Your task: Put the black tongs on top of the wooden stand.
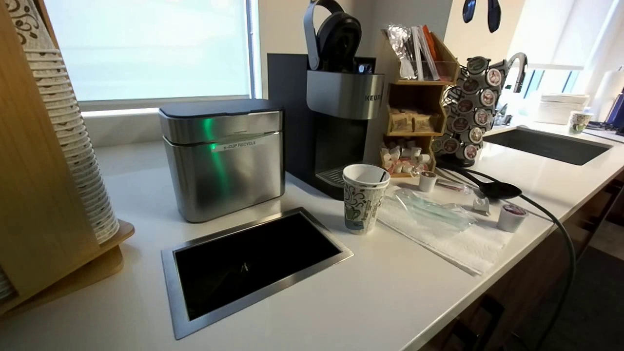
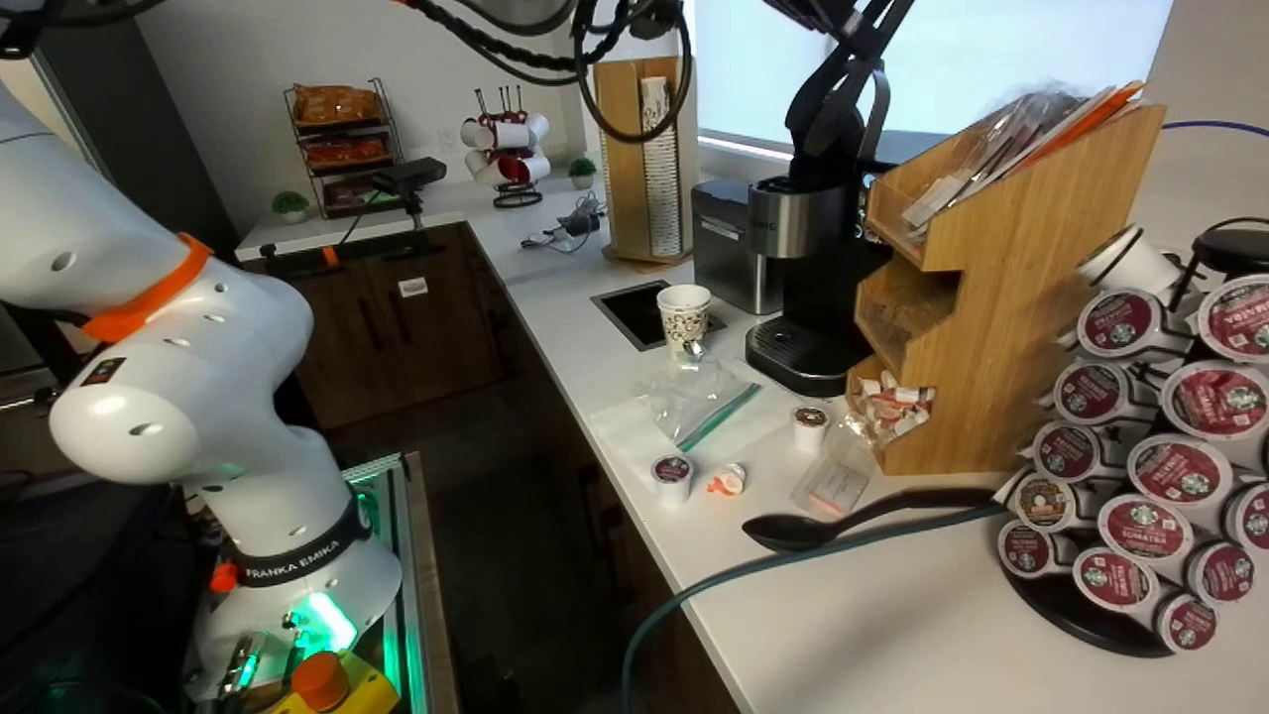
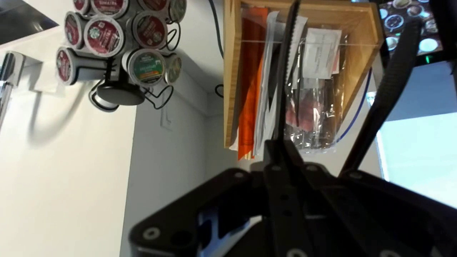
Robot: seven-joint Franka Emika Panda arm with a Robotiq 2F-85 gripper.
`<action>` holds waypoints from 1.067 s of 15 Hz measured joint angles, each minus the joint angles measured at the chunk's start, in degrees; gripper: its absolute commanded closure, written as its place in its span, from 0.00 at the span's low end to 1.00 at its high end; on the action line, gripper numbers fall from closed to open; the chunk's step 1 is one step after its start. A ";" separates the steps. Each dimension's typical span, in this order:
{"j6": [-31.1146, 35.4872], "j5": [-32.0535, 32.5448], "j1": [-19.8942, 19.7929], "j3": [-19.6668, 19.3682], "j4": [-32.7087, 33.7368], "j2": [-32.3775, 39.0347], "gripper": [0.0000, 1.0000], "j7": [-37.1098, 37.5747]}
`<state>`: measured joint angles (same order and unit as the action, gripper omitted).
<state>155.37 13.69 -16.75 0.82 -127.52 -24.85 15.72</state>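
Observation:
The wooden stand (image 1: 423, 84) stands beside the coffee machine, with packets in its open compartments. It shows from the side in an exterior view (image 2: 1031, 297). In the wrist view its top compartment (image 3: 232, 78), holding orange and white packets, lies beyond my gripper. My gripper (image 3: 281, 148) is shut on one arm of the black tongs (image 3: 286, 67); their other arm spreads away to the right. The ends of the tongs (image 1: 494, 15) hang in the air at the top of an exterior view, apart from the stand. The other exterior view has dark parts overlapping at the top.
The coffee machine (image 1: 343, 95) has its lid raised, close to the stand. The capsule carousel (image 2: 1150, 516) stands on the stand's other side. A black spoon (image 2: 793, 532), a hose, paper cups (image 1: 365, 204) and a plastic bag (image 2: 694, 397) lie or stand in front.

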 measured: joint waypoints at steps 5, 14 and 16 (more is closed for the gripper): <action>-3.79 5.96 -5.44 2.69 9.71 7.98 0.99 5.23; -2.18 8.94 -2.33 2.72 19.02 16.84 0.99 7.41; -2.18 12.14 -2.43 3.41 23.43 21.20 0.99 9.14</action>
<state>153.19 25.83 -19.18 4.23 -104.09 -3.64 24.86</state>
